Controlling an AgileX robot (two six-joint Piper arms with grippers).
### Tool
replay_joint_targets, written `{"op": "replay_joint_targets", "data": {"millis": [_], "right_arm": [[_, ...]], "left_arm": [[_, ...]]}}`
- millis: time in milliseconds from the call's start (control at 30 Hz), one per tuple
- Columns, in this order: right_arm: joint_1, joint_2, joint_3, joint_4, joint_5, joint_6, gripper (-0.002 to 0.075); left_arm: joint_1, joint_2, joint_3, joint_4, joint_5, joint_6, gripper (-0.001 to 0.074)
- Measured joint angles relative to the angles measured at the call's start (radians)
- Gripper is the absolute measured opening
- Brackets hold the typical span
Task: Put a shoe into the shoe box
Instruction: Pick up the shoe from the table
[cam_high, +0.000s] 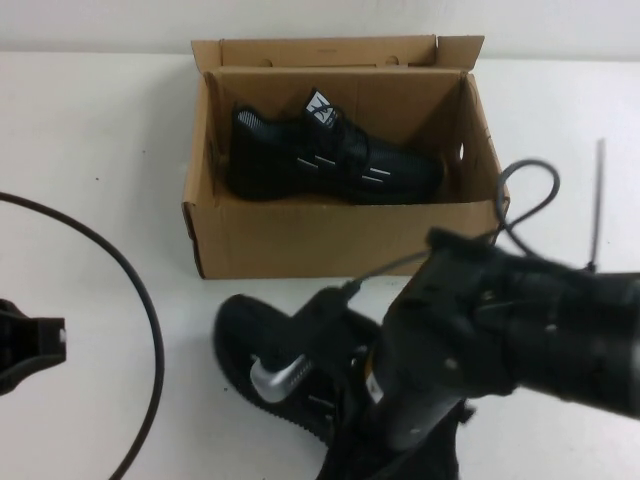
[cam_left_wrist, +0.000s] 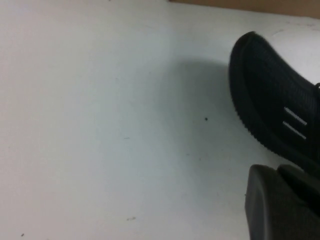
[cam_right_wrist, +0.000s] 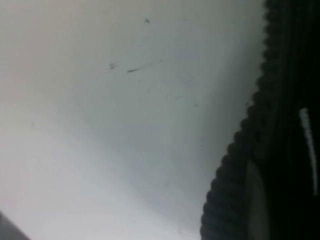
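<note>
The brown cardboard shoe box (cam_high: 340, 238) stands open at the back centre, lid flap up. One black sneaker (cam_high: 330, 158) with a white tongue tag lies inside it on its side. A second identical shoe (cam_high: 262, 352) sits in front of the box and also shows in the left wrist view (cam_left_wrist: 272, 107). My right gripper (cam_high: 335, 395) is down on this shoe's opening. In the right wrist view a pale finger (cam_right_wrist: 254, 197) lies against the ridged sole (cam_right_wrist: 235, 165), shut on the shoe. My left gripper (cam_high: 28, 345) is at the far left, fingers (cam_left_wrist: 280, 205) together, empty.
A black cable (cam_high: 140, 300) curves across the table's left part, between my left gripper and the shoe. A thin dark rod (cam_high: 598, 200) sticks up from my right arm, right of the box. A loop of my right arm's cable (cam_high: 530, 195) hangs beside the box's right front corner.
</note>
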Motion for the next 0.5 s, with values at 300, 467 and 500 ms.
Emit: {"op": "replay_joint_targets", "data": {"millis": [300,467,500], "right_arm": [[0.001,-0.248,-0.025,-0.221,0.112,-0.213,-0.0008],[0.001,-0.377,-0.025,-0.252,0.137,-0.230,-0.0008],[0.001,-0.421,-0.025,-0.252,0.144,-0.230,-0.0008]], "left_arm": [[0.000,0.011,0.000,-0.057,0.000,0.000,-0.0003],[0.000,0.050,0.000,-0.249,-0.021,0.069,-0.0003],[0.000,0.069,0.000,-0.351,-0.027,0.123,-0.0003]]}}
